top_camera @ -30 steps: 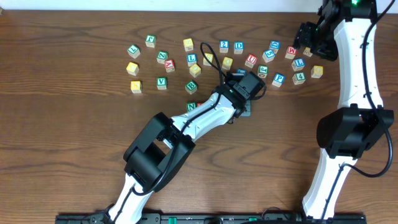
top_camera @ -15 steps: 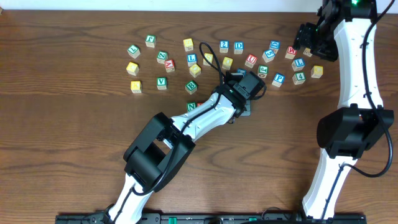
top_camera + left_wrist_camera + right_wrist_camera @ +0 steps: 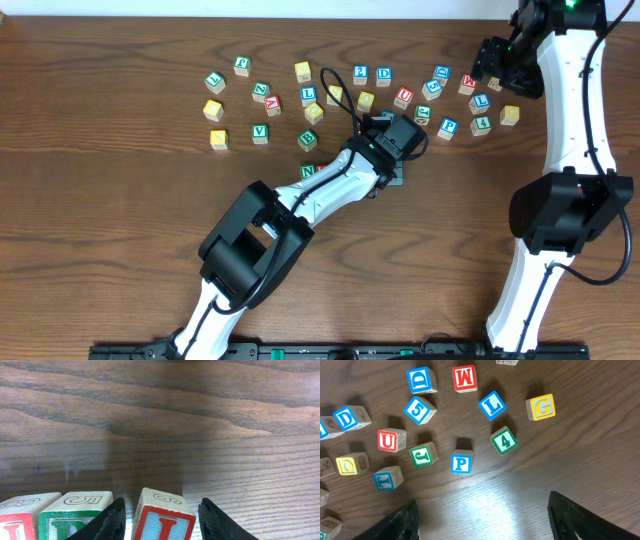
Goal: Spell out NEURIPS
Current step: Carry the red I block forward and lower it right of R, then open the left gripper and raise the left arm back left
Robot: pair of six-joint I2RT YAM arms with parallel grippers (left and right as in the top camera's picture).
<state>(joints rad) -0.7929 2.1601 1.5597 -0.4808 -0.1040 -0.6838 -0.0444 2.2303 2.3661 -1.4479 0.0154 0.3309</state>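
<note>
In the left wrist view a wooden cube with a red-framed face and a red letter like an I stands on the table. My left gripper is open around it, with a thin gap at each finger. Beside it stand a green-lettered cube and a red-lettered cube. From overhead the left wrist covers this spot, and a green N cube shows beside the arm. The red U cube and blue P cube lie in the scatter. High over them my right gripper is open and empty.
Loose letter and number cubes are scattered along the far part of the table. Among them are a red W, a blue L, a yellow G and a green 4. The right arm stands along the right side.
</note>
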